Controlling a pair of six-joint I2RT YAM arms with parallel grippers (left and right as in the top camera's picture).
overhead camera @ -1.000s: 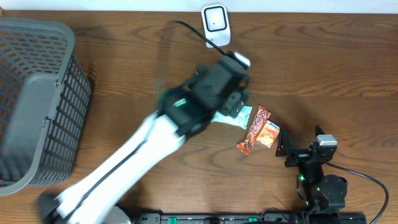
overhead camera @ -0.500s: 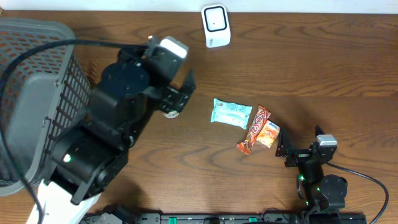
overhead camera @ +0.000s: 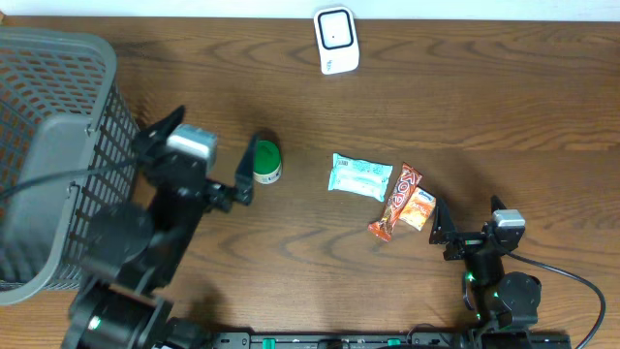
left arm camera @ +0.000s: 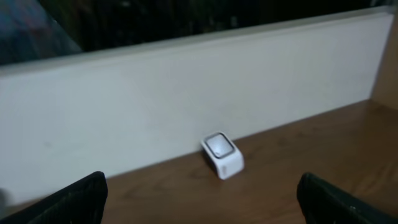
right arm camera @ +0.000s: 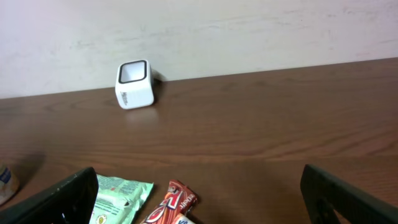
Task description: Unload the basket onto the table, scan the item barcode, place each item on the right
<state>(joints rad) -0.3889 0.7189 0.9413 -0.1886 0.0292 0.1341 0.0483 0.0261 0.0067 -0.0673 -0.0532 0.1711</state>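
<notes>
The white barcode scanner (overhead camera: 334, 41) stands at the table's far edge, also visible as the scanner (left arm camera: 222, 154) in the left wrist view and the scanner (right arm camera: 135, 84) in the right wrist view. Loose items lie mid-table: a small green-lidded container (overhead camera: 267, 163), a mint packet (overhead camera: 360, 177), a red bar (overhead camera: 395, 203) and an orange packet (overhead camera: 418, 209). My left gripper (overhead camera: 216, 128) hangs open and empty just left of the green-lidded container. My right gripper (overhead camera: 470, 218) is open and empty near the front, right of the orange packet. The mint packet (right arm camera: 118, 199) and red bar (right arm camera: 171, 205) lie before it.
A large grey mesh basket (overhead camera: 58, 48) fills the left end of the table, close beside my left arm. A white wall (left arm camera: 186, 93) runs behind the scanner. A black cable trails from the right gripper's wrist camera at the front right.
My left arm has swung from the middle of the table back to the left, beside the basket, uncovering the green-lidded container. The right arm has not moved.
</notes>
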